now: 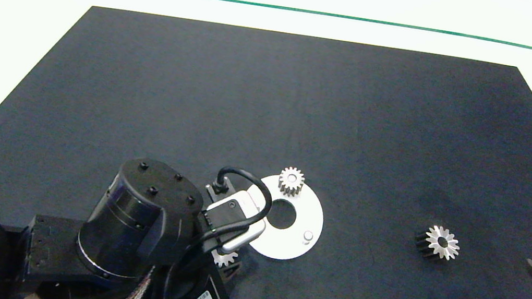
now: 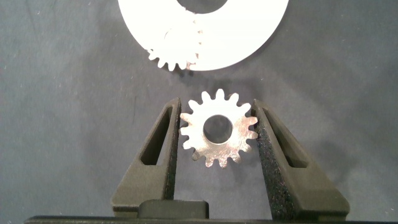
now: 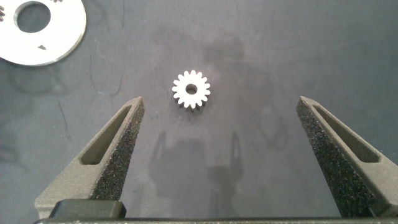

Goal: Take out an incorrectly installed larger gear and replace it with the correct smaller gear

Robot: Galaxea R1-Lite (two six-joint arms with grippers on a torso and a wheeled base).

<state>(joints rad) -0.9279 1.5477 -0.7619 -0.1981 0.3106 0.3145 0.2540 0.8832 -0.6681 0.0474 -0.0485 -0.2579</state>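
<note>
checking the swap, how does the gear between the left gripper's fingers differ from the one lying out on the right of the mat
The smaller gear has short blunt teeth; the larger gear has blunt ones too. The smaller gear sits between the fingers of the left gripper, beside the white plate; the larger gear lies alone on the mat, ahead of the open right gripper. Both are pale metal with a round centre hole.
</note>
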